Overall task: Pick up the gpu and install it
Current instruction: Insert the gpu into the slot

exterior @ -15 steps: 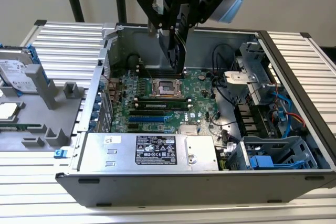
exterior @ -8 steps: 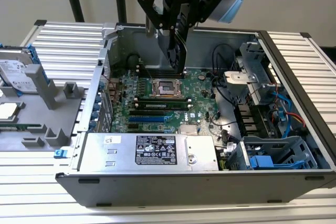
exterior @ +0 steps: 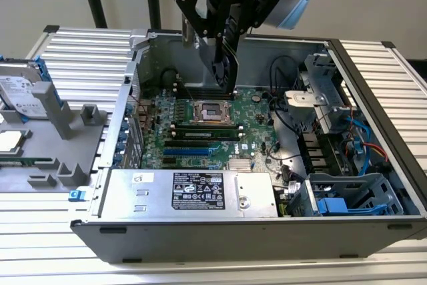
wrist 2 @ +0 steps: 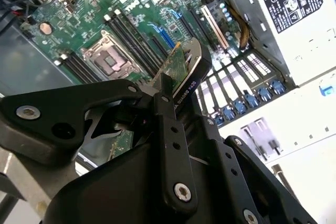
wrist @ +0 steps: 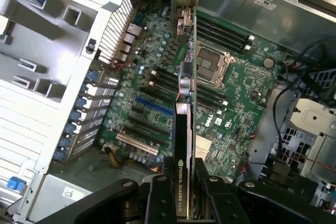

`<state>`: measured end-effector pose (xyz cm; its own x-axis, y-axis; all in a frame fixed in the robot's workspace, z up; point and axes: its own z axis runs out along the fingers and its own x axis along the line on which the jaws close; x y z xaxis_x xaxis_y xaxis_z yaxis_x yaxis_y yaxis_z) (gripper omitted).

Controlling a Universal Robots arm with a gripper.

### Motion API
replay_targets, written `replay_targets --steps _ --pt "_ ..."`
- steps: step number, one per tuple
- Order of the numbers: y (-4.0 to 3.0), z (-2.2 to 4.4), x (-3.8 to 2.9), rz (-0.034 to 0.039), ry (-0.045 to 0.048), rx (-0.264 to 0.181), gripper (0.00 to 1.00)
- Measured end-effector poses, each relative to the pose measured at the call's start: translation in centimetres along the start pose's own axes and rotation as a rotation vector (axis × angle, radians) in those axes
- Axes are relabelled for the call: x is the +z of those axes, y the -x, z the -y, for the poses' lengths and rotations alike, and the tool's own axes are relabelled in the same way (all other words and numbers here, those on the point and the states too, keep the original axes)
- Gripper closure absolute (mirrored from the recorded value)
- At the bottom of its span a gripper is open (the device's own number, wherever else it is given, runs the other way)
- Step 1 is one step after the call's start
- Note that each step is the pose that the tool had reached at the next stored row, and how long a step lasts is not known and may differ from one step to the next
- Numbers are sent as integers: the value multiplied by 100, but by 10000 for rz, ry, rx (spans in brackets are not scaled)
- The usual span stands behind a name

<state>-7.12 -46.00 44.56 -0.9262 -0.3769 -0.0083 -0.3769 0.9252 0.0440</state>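
- Black two-finger gripper [exterior: 225, 38]: its upper body is cut off at the exterior view's edge, and the fingertips blend into the dark card and are hard to separate.
- Thin green circuit-card gpu [wrist: 184, 124], with black cooler and silver end bracket, is seen edge-on in the first wrist view. The gripped strip is hidden between the jaws.
- The gpu's free end sticks out past the jaws over the large green motherboard [exterior: 257, 108], near the square metal CPU socket [exterior: 212, 110]. The gap to the board is hard to judge.
- Open grey metal computer case [exterior: 280, 48]: no lid, with walls standing round the jaws on all sides.
- Silver power supply box with a black label [exterior: 193, 191] is well apart from the jaws, along the case edge.
- Jaws are closed on the gpu, clamping both its faces, and the card hangs upright.
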Motion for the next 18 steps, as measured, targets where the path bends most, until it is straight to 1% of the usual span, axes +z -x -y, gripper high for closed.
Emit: replay_targets --steps 9,18 --pt "0 0 -6 -24 5 -539 100" --pt "0 0 -11 -56 11 -1281 100"
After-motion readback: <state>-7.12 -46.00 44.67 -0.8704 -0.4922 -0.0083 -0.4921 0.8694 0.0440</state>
